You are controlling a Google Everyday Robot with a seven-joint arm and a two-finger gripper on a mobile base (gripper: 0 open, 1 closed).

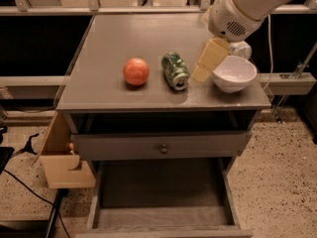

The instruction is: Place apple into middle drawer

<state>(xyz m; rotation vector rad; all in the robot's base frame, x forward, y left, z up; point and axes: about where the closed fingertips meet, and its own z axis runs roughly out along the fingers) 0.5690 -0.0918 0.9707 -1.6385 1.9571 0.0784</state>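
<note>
The apple (136,71), round and orange-red, sits on the grey cabinet top (129,33) left of centre. A green can (175,70) lies on its side just right of it. My gripper (208,61), tan under a white arm, hangs over the cabinet top between the can and a white bowl (234,73), well right of the apple and holding nothing I can see. The middle drawer (161,192) is pulled out below and shows a bare grey tray.
A shut grey drawer front with a small round knob (163,148) sits above the open drawer. A pale tan wooden box (62,157) hangs at the cabinet's left side. Cables lie on the speckled floor (282,182) at the left.
</note>
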